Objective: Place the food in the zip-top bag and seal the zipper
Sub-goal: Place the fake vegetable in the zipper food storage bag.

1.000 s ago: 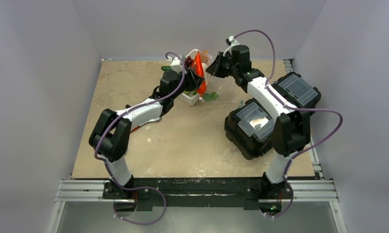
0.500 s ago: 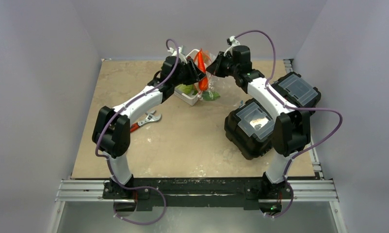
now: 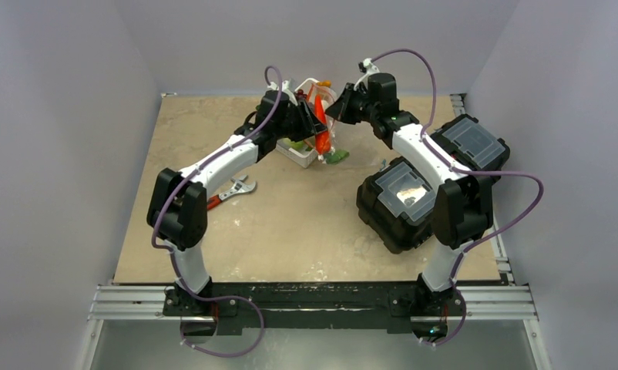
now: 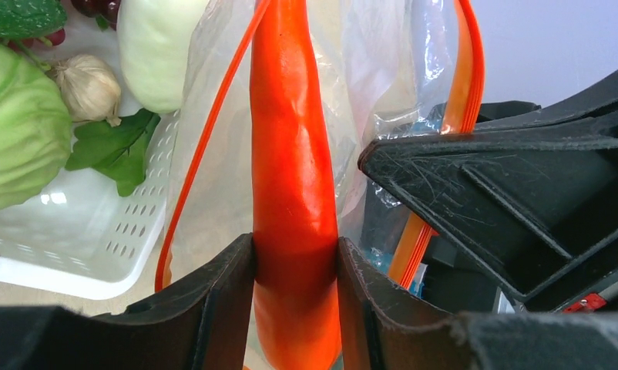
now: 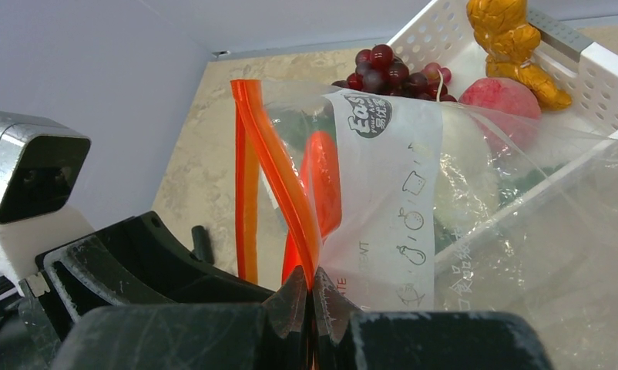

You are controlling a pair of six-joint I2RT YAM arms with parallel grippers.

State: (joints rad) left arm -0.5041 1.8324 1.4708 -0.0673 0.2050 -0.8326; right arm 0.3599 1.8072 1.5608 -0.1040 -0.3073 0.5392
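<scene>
Table (image 3: 290, 231) — basket (image 3: 299, 156), wrench (image 3: 237, 187), black cases (image 3: 402, 202).

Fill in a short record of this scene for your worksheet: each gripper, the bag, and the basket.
left gripper: shut on carrot
right gripper: shut on zipper
zip-top bag: held up, mouth open, carrot tip between its strips
basket: holds cabbage, grapes, peach
</scene>
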